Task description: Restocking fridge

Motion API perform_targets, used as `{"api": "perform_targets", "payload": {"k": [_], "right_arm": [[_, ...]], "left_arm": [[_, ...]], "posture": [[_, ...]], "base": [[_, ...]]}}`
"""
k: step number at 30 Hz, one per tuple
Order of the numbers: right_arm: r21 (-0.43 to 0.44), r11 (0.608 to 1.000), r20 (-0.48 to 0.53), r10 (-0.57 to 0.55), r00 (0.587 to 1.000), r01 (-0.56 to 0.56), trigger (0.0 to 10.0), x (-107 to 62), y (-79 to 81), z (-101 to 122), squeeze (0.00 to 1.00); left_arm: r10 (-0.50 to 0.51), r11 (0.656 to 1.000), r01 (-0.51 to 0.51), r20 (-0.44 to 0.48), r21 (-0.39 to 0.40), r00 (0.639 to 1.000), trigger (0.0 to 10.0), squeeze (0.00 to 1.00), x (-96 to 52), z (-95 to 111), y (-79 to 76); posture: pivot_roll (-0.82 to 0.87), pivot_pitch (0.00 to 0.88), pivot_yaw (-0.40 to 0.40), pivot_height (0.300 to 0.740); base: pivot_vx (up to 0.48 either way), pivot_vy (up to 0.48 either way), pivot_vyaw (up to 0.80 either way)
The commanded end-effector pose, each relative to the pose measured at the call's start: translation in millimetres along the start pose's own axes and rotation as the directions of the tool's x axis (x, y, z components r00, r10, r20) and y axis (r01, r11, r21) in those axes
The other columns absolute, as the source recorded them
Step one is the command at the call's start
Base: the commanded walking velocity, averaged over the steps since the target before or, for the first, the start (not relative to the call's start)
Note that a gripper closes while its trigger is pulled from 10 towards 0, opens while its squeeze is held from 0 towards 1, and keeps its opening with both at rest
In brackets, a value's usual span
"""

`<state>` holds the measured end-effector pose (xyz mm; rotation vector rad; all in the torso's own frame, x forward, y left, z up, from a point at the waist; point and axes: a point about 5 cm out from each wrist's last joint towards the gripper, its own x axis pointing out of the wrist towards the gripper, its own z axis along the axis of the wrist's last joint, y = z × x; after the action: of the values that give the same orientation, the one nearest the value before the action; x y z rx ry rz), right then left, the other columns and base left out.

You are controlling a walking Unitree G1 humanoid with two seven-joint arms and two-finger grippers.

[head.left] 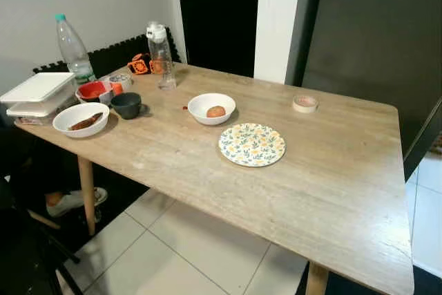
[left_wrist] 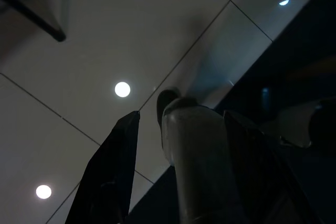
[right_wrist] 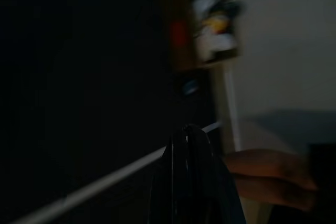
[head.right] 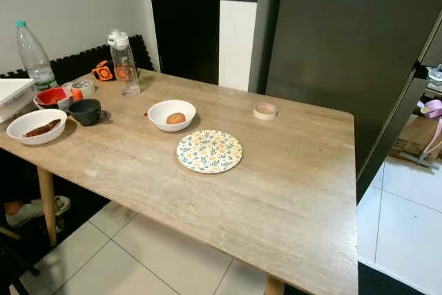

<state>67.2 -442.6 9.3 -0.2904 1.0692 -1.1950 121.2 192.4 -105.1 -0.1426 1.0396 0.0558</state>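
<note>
A wooden table (head.left: 324,198) stands before me. On it are a white bowl (head.left: 211,108) holding a brown round food item (head.left: 216,111), an empty floral plate (head.left: 252,144), and a white bowl (head.left: 81,119) with a dark strip of food. A tall dark panel (head.right: 345,53), possibly the fridge, rises behind the table's right side. My left gripper (left_wrist: 181,177) hangs open over the tiled floor, with a pale cylinder, apparently my own leg, seen between the fingers. My right gripper (right_wrist: 190,182) hangs in the dark, its fingers pressed together and empty.
At the far left stand a clear water bottle (head.left: 74,50), a sports bottle (head.left: 160,54), a dark cup (head.left: 126,105), a red container (head.left: 93,90) and stacked white lidded boxes (head.left: 38,94). A tape roll (head.left: 304,103) lies far right. A person's shoe (head.left: 72,202) shows under the table.
</note>
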Motion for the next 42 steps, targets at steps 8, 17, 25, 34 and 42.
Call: {"api": "perform_targets", "payload": {"k": [8,17,25,34,42], "right_arm": [[0.409,0.878,0.547,-0.016,0.837,-0.251,10.0,-36.7,-30.9,175.1,0.0],[-0.018,0.155,0.926,0.376,0.042,-0.988,10.0,-185.1,60.2,297.7,1.0],[-0.231,-0.103,0.821,0.513,-0.251,-0.967,10.0,-264.6,122.8,303.9,1.0],[-0.196,-0.033,0.726,0.667,-0.168,-0.98,10.0,-285.9,157.7,291.8,1.0],[-0.167,-0.045,0.702,0.696,-0.151,-0.985,10.0,-289.9,162.2,290.6,1.0]], "left_arm": [[0.009,1.0,-0.009,0.001,0.016,1.0,10.0,0.0,-1.5,1.5,8.6],[-0.009,0.999,0.01,-0.009,0.039,1.0,10.0,0.0,-2.4,-3.0,6.7],[-0.013,0.999,0.014,-0.027,0.043,1.0,10.0,0.0,-6.2,-15.2,8.2],[0.0,0.999,0.002,-0.049,0.043,0.999,10.0,0.0,-13.5,-30.4,18.4],[-0.004,0.998,0.007,-0.04,0.059,0.999,10.0,0.0,-17.9,-36.7,22.8]], "posture": [[-0.09,0.0,-0.002,0.74],[-0.09,0.032,0.018,0.74],[-0.05,0.089,0.01,0.74],[-0.03,0.153,0.0,0.74],[-0.01,0.235,-0.007,0.74]], "base": [[0.0,0.0,0.0],[0.0,0.0,0.0],[0.0,0.0,0.0],[0.0,0.0,0.0],[0.0,0.0,0.0]]}}
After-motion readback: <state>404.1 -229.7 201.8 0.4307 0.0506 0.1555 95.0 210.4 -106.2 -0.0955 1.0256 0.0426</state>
